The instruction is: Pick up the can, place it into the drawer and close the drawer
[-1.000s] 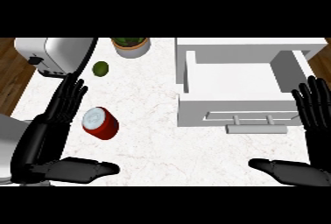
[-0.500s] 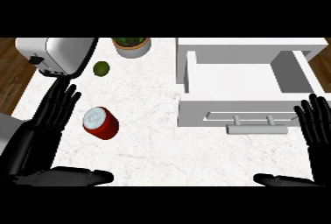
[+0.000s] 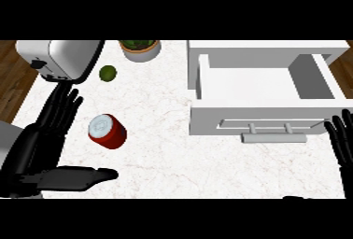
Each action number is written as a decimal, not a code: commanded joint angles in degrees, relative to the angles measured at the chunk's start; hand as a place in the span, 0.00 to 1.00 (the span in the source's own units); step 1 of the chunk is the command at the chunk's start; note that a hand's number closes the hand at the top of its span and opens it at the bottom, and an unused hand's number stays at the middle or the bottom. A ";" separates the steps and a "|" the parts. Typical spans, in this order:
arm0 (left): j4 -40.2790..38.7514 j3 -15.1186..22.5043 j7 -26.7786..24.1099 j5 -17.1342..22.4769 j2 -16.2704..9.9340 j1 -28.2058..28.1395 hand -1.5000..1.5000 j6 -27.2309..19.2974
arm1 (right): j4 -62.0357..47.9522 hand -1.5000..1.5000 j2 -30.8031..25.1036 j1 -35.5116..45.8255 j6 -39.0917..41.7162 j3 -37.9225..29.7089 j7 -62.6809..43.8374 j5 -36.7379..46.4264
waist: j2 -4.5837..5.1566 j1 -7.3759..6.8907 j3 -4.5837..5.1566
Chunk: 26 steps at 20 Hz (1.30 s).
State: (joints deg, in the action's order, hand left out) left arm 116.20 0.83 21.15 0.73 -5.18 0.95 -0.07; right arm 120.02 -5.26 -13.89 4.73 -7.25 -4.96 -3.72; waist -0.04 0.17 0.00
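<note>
— Red can (image 3: 108, 131), where does it sit?

— On the white marble counter (image 3: 158, 154), left of the middle, standing upright so its pale lid faces up. It stands free; none of my fingers touch it.

— How is your left hand?

— My left hand (image 3: 43, 140) lies at the left side of the counter, just beside the can. Its fingers (image 3: 60, 107) are straight and spread, pointing away from me toward the toaster (image 3: 59, 58), and the thumb (image 3: 79, 178) stretches out to the right below the can. The hand is released and grasps nothing.

— And the right one?

— My right hand (image 3: 342, 140) shows at the right edge, only in part. The fingers that I see are straight and point away from me, so it is released as well and holds nothing. It is just right of the drawer's handle (image 3: 273, 137), apart from it.

— What about the drawer?

— White drawer (image 3: 265, 88) stands pulled open on the right half of the view. Its front panel faces me, with the grey handle below it. The can is well apart from it, across a bare stretch of counter.

— Anything else on the counter?

— A small green fruit (image 3: 108, 73) lies beyond the can, near the toaster, and a potted plant (image 3: 140, 48) stands at the far edge. Brown wooden floor (image 3: 12, 88) shows at the left, past the counter's edge.
</note>
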 commanded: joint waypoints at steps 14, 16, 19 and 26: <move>-12.44 -2.06 -11.61 -1.59 1.25 -0.86 0.00 1.20 | -3.76 0.00 1.28 -0.50 3.36 -3.27 3.86 1.75 | -0.01 -0.18 0.00; -17.19 -2.05 -14.00 -2.38 2.21 0.48 0.00 0.41 | -5.57 0.00 -1.31 2.37 5.35 -7.42 2.77 -3.06 | 0.03 -0.14 0.00; -24.68 -5.23 -16.45 -1.93 0.85 5.47 0.00 0.41 | -0.81 0.00 3.28 0.97 1.65 -0.45 0.79 4.46 | 0.05 0.01 0.01; -32.44 -6.13 -23.62 -3.16 1.22 5.76 0.00 -0.42 | -2.47 0.00 3.38 0.08 4.14 -2.36 2.66 2.37 | 0.03 0.04 0.01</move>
State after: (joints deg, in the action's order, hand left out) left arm 87.99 -5.16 -0.43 -1.20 -4.64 4.37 1.12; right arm 116.70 -3.60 -14.00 9.71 -11.34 -1.59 -3.23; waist 0.00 0.18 0.00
